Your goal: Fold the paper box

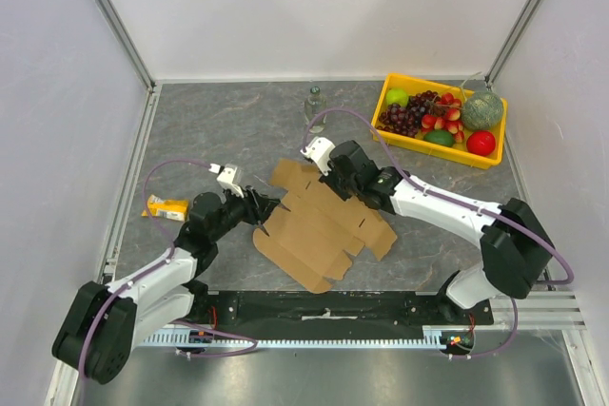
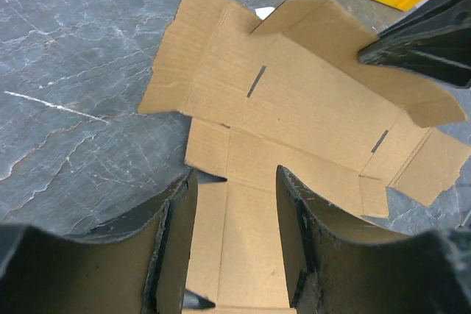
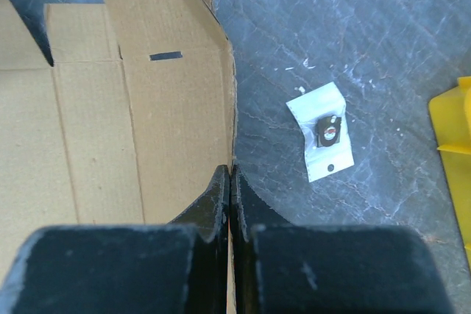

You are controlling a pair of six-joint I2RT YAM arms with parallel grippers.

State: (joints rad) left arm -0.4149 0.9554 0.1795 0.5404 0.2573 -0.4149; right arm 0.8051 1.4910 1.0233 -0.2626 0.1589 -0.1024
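Left gripper (image 2: 235, 176) fills the bottom of its wrist view, fingers part open over a flat flap of the paper box (image 2: 294, 108), clamping nothing. Right gripper (image 3: 230, 176), bottom centre of its own view, is pinched tight on the raised edge of a side panel; a small white packet (image 3: 321, 131) lies on the grey table (image 3: 353, 20) just to the right. Overhead, the box sits mostly unfolded mid-frame between both arms, with the yellow fruit tray (image 1: 447, 151) upper right, well apart, and a small yellow carton (image 1: 166, 206) toward the left edge.
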